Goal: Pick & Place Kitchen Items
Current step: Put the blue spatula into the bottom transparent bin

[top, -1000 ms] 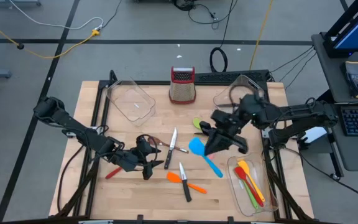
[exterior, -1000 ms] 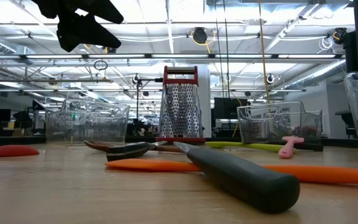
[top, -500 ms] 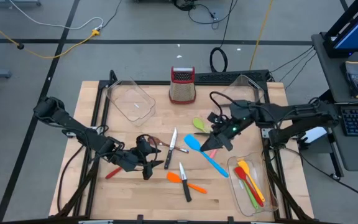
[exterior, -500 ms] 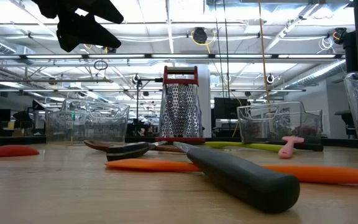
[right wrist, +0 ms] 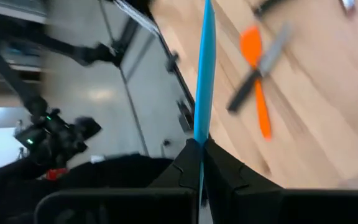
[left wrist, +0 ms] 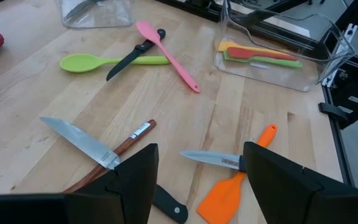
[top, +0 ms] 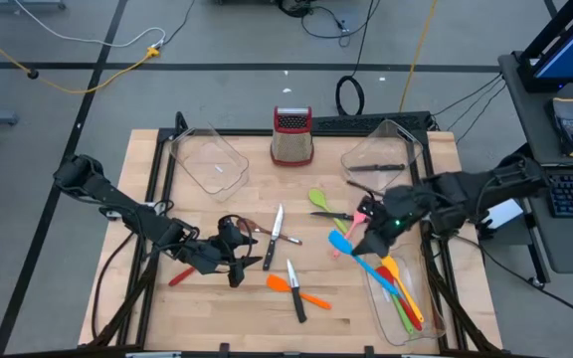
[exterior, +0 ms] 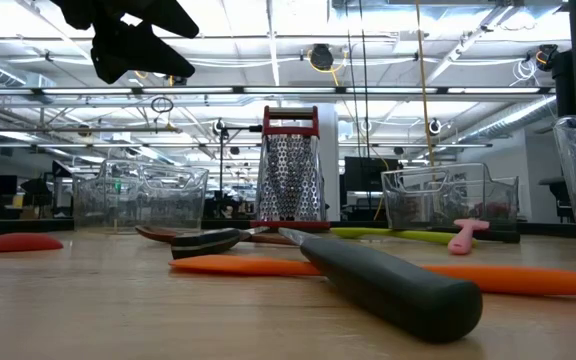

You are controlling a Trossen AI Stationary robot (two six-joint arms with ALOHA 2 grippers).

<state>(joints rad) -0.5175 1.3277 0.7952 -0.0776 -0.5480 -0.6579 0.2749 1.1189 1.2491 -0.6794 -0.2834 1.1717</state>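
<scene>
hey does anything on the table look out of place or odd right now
Nothing looks damaged or spilled. One oddity: a black-handled knife lies in the clear bin at the back right, while the spatulas sit in another bin. The right gripper is shut on the blue spatula.

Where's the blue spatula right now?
High view, right side: the blue spatula hangs in the shut right gripper, beside the pink spatula.
</scene>
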